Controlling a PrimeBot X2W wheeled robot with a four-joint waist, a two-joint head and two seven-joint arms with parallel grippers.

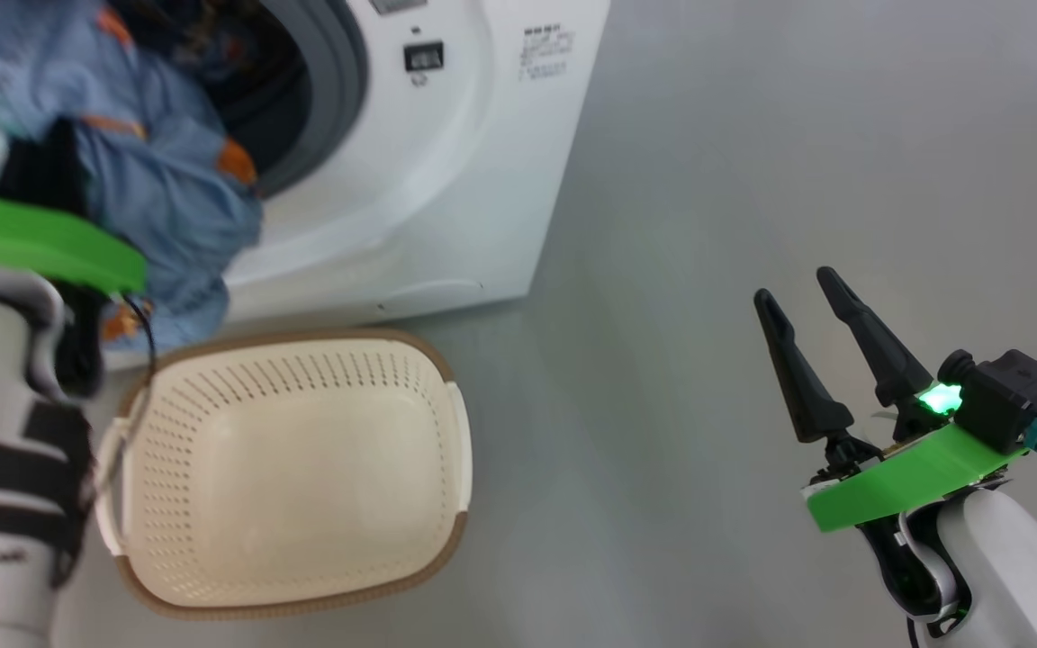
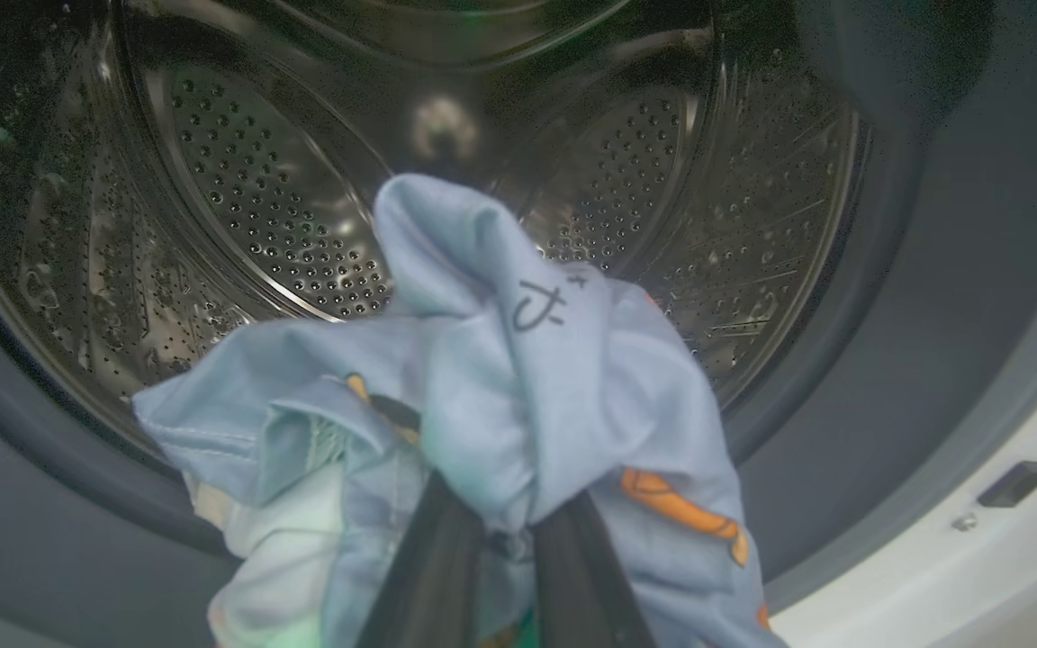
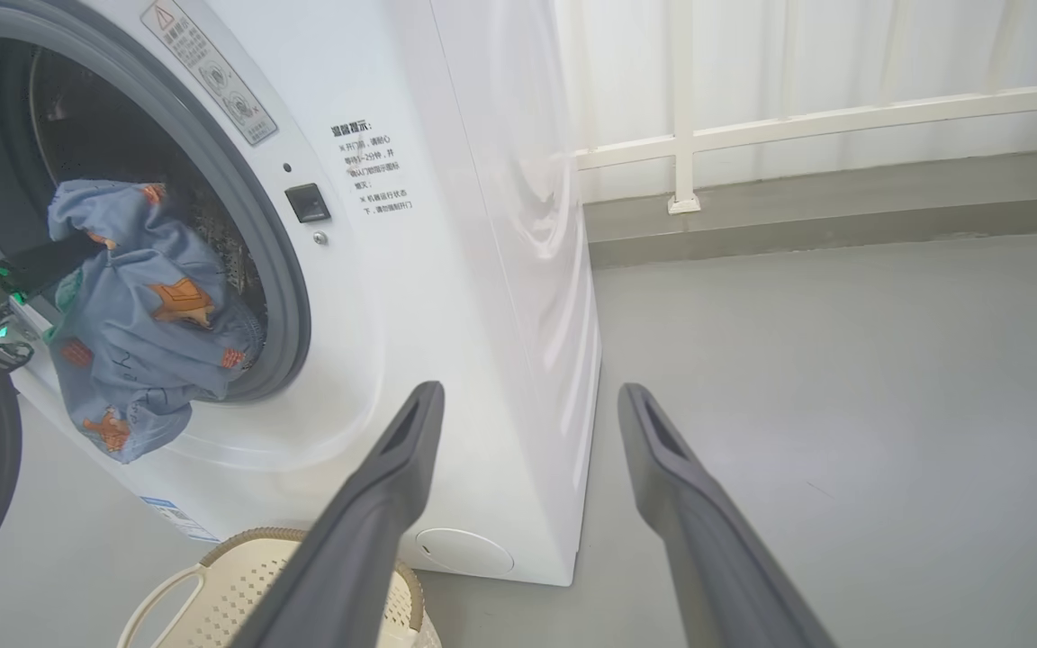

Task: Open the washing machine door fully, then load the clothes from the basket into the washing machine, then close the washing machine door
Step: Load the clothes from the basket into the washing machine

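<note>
Clothes [image 2: 518,378] clamped in the left gripper [image 2: 505,526] at the drum [image 2: 284,225] mouth, cloth burying its fingertips, lower folds cut off; right gripper [image 1: 794,286] fingers spread, empty, basket [image 1: 302,339] left of them.

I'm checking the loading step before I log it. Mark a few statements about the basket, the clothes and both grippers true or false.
1. The basket is empty. True.
2. The right gripper holds a garment. False: it is open and holds nothing, above the floor.
3. The left gripper is shut on the clothes. True.
4. The clothes lie at the back of the drum. False: they hang from the left gripper at the drum's mouth.
</note>
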